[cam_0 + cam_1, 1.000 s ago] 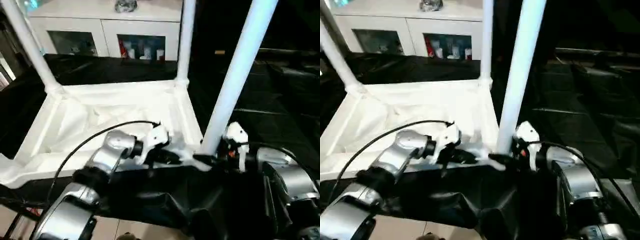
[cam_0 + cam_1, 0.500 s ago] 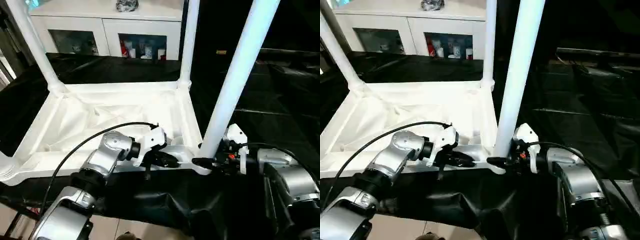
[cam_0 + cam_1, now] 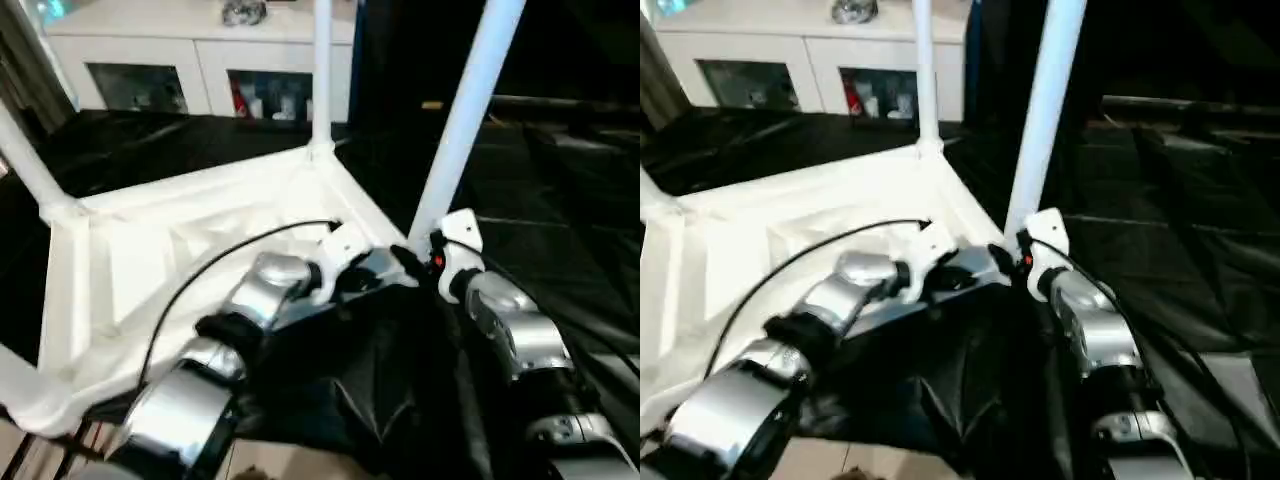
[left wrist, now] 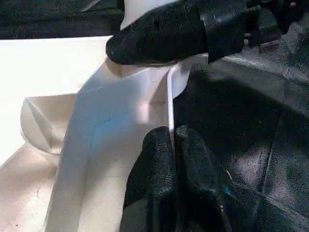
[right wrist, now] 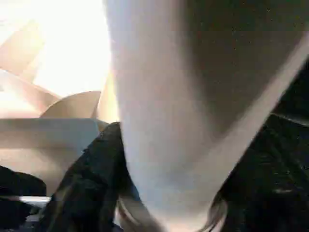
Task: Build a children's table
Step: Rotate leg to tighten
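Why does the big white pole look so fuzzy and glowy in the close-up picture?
In the right wrist view the white tubular leg sits right against the camera, so it blurs, and the white plastic tabletop behind it glares bright. In the left eye view that leg looks clearer, against a dark room.

White cabinet (image 3: pixel 200 60) along the far wall, with glass-fronted doors showing small red and pale items (too blurred to identify) and a shiny object (image 3: pixel 243 11) on top. Black cloth (image 3: pixel 380 390) draped over the work surface, creased at the near edge. Pale floor (image 3: pixel 260 465) below.
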`<state>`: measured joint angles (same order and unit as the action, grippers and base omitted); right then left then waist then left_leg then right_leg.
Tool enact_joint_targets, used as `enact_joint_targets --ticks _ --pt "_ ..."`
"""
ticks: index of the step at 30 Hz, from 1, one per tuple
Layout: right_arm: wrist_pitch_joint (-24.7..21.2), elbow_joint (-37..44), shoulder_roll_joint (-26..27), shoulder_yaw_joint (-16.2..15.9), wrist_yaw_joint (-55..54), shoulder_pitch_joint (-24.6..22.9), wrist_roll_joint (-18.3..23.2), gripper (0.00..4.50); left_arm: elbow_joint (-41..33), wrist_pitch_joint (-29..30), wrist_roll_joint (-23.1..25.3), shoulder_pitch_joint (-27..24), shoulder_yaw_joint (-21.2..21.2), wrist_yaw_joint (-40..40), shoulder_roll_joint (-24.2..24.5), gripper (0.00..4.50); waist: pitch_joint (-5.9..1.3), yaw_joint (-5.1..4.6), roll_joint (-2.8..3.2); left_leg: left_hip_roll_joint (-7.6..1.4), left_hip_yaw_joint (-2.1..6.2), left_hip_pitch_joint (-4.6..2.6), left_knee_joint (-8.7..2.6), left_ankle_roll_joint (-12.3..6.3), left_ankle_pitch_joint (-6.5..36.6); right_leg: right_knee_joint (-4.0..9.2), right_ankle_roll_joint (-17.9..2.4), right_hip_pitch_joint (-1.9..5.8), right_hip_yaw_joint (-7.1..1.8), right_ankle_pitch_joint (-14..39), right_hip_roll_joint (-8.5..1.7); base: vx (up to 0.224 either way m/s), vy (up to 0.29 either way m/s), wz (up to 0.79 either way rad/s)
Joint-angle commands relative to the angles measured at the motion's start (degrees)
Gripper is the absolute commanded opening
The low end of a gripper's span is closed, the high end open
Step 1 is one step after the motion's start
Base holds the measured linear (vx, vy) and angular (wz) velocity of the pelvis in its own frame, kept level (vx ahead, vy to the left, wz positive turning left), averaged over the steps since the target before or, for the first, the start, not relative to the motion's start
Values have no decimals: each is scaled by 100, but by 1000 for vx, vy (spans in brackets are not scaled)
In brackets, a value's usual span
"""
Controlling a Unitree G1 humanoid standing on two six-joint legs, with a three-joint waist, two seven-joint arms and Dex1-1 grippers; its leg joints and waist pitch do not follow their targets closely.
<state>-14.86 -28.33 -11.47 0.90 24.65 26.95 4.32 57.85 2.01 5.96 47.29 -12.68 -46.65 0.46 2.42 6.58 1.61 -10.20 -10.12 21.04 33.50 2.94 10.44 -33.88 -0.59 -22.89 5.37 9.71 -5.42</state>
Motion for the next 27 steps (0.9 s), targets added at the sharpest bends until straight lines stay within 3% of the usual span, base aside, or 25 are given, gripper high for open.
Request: enact_joint_targets --ticks 1,8,11,13,17,23,27 --pt "-221 -102 445 -538 499 -184 214 333 -85 -221 -142 334 57 210 -361 0 -335 2 -90 -273 98 -30 -413 -306 1192 460 -1039 304 -297 1486 -420 0 0 0" --pt "30 414 -59 -813 1341 -454 134 345 -171 -526 -207 163 -94 -675 -169 0 -323 30 -118 -287 104 -28 -420 -374 1283 481 -1012 314 -289 1641 -424 0 0 0" --pt "-144 966 -642 -1002 2354 -714 374 345 -509 -659 -287 -92 -201 -1336 34 0 -315 86 -140 -307 97 -12 -409 -519 1195 462 -1016 354 -299 1517 -430 0 0 0" --pt "-191 1228 -936 -1110 2793 -837 456 345 -660 -696 -325 -196 -234 -1529 124 0 -318 117 -132 -323 84 -17 -397 -579 1140 457 -1057 332 -291 1518 -427 0 0 0" --pt "-350 1559 -1437 -1066 3515 -964 666 345 -1297 -568 -577 -552 -358 -2406 426 0 -309 175 -115 -361 98 -31 -421 -515 1261 466 -1051 313 -302 1813 -449 0 0 0" --pt "-359 1565 -1703 -1042 3874 -996 678 345 -1933 -314 -686 -885 -509 -3052 766 0 -313 164 -106 -365 98 -29 -428 -414 1310 444 -1126 294 -299 1753 -444 0 0 0" --pt "-460 1631 -1774 -1061 4027 -1002 751 314 -2151 -204 -681 -1014 -507 -3153 888 0 -311 168 -114 -359 88 -33 -426 -417 1268 446 -1114 282 -303 1748 -431 0 0 0"
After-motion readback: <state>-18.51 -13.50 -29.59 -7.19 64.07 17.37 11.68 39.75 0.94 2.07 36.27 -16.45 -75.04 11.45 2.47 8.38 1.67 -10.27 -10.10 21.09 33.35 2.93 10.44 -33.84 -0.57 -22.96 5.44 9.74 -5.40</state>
